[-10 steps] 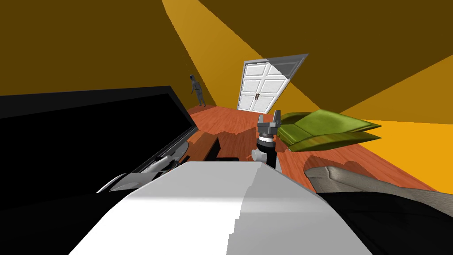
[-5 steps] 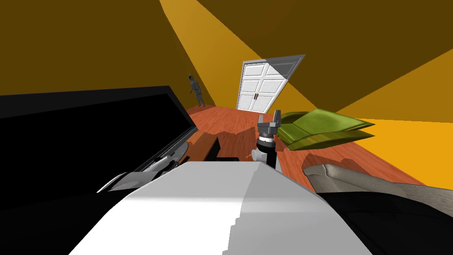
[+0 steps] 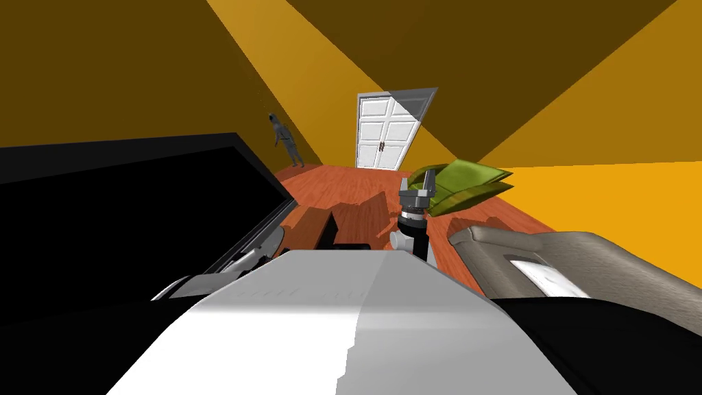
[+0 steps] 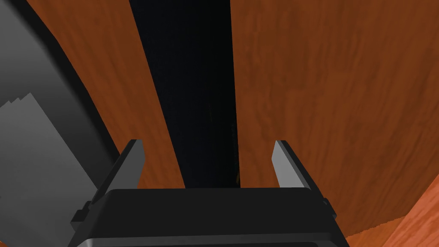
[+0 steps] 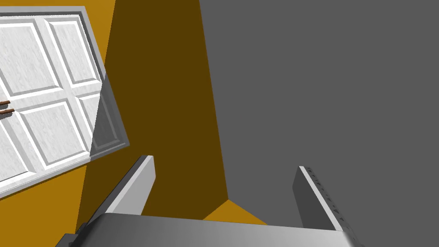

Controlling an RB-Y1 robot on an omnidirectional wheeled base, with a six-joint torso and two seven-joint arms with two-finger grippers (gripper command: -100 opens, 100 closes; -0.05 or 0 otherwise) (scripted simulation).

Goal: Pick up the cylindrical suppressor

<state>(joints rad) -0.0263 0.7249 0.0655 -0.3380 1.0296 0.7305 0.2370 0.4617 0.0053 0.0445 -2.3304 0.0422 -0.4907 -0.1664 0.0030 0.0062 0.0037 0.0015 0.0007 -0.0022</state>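
Two grippers are in view, both empty. Far left of the left gripper [image 4: 208,146], the head view shows a broad black area [image 3: 103,219]. Past its far corner a small grey human-shaped figure [image 3: 286,140] stands against the ochre wall. The left gripper points at a brown wood-grain piece of furniture, its light grey fingers [image 4: 133,158] spread wide with nothing between them. A long, straight, near-black band [image 4: 193,85] runs away from this gripper along the brown furniture, centred in the gap between the fingers. I cannot tell whether this is the cylindrical suppressor or something else. Well beyond both grippers is a white panelled double door [image 3: 382,134]. The right gripper [image 3: 418,184] stands upright with its fingers pointing up, spread about a third of its wrist view apart and holding nothing. Just beyond it, to its right, lies an olive-green cushioned seat [image 3: 466,180]. Nearer and further right sits a grey-beige padded sofa [image 3: 589,250] carrying a white sheet [image 3: 541,274].
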